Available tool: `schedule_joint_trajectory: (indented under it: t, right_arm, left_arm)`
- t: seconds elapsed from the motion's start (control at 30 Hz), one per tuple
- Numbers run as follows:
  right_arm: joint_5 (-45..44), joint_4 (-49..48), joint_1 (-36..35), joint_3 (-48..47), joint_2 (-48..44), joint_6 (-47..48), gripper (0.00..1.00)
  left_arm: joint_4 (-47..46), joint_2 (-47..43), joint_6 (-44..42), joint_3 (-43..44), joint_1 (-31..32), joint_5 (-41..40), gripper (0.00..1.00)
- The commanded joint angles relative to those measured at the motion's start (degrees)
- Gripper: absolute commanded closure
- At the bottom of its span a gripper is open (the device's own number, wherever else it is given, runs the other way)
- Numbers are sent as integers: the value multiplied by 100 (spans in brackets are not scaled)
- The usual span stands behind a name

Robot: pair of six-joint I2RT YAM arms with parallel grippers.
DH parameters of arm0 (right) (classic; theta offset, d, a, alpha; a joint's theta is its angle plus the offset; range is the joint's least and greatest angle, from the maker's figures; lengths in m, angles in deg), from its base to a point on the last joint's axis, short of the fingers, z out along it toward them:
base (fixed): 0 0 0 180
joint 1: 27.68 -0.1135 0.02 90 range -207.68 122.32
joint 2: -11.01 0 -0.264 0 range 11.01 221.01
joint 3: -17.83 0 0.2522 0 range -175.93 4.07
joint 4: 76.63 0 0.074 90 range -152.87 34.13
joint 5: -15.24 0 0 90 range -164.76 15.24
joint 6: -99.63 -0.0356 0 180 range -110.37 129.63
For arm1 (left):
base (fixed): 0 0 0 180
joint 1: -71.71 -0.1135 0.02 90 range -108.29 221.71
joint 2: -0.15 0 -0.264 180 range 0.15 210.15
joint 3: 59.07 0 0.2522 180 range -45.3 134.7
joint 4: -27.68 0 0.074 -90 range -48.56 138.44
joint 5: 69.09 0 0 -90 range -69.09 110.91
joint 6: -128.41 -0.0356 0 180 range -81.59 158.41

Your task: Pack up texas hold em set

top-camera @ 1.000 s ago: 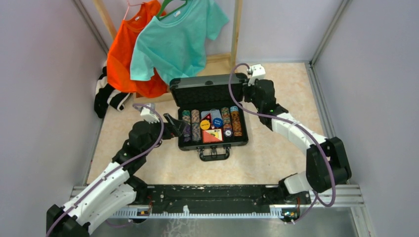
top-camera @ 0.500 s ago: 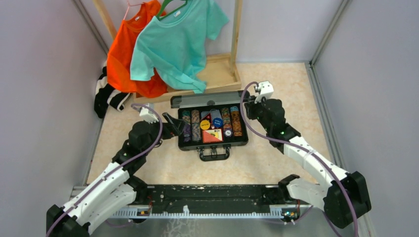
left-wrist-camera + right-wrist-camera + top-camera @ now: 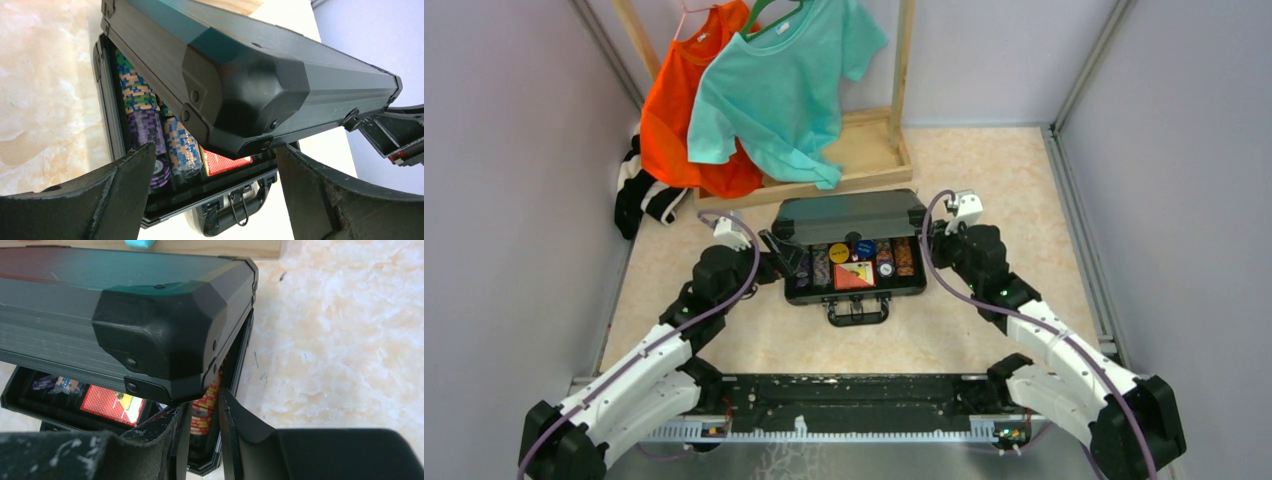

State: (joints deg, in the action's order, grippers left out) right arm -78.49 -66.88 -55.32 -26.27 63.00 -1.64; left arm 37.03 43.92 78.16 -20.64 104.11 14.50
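The black briefcase (image 3: 854,293) lies mid-table with its lid (image 3: 849,215) tilted about half shut over the tray. Rows of poker chips (image 3: 819,265), the red card box (image 3: 852,276) and a yellow button (image 3: 839,252) and a blue button (image 3: 864,248) show under the lid's edge. The handle (image 3: 857,312) faces me. My right gripper (image 3: 936,232) is at the lid's right front corner (image 3: 150,330), fingers nearly closed (image 3: 204,397) on the lid's side rim, orange chips (image 3: 205,410) behind. My left gripper (image 3: 789,258) is open beside the case's left end (image 3: 215,147), empty.
A wooden rack base (image 3: 864,150) stands just behind the case, with an orange shirt (image 3: 679,110) and a teal shirt (image 3: 774,85) hanging over it. A black-and-white garment (image 3: 639,195) lies at the back left. Walls close in left and right.
The right gripper has swung the lid down from upright to about half shut, moving toward me. The left gripper has barely moved.
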Motion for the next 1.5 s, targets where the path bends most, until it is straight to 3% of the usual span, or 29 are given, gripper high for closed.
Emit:
schedule_joint_trajectory:
  t: [0.0,0.47,0.77,0.9,1.03,1.17,1.27,1.47]
  right_arm:
    - [129,-94,-33,51,-295,-201,73]
    - [1561,288,-160,1008,-1709,-1594,68]
    - [2007,722,-201,1276,-2373,-1909,67]
    - [1744,835,-201,1215,-2407,-1813,66]
    - [1650,380,-199,989,-2027,-1727,66]
    - [1934,-538,-198,574,-1055,-1726,70]
    - [2089,-1914,-198,585,-320,-2187,84]
    - [1840,-2626,-191,347,1135,-2383,99]
  left_arm:
    - [-270,19,81,-46,-10,171,5]
    - [186,-614,-35,-184,-14,-226,5]
    - [-83,-486,-25,-232,-14,-79,5]
    - [-371,-385,-159,-185,-6,316,3]
    - [-777,-32,-488,28,54,710,1]
    - [-1001,618,-856,529,257,921,1]
    - [-1153,1135,-821,912,316,1152,3]
    - [-1117,2358,-829,1543,427,1577,10]
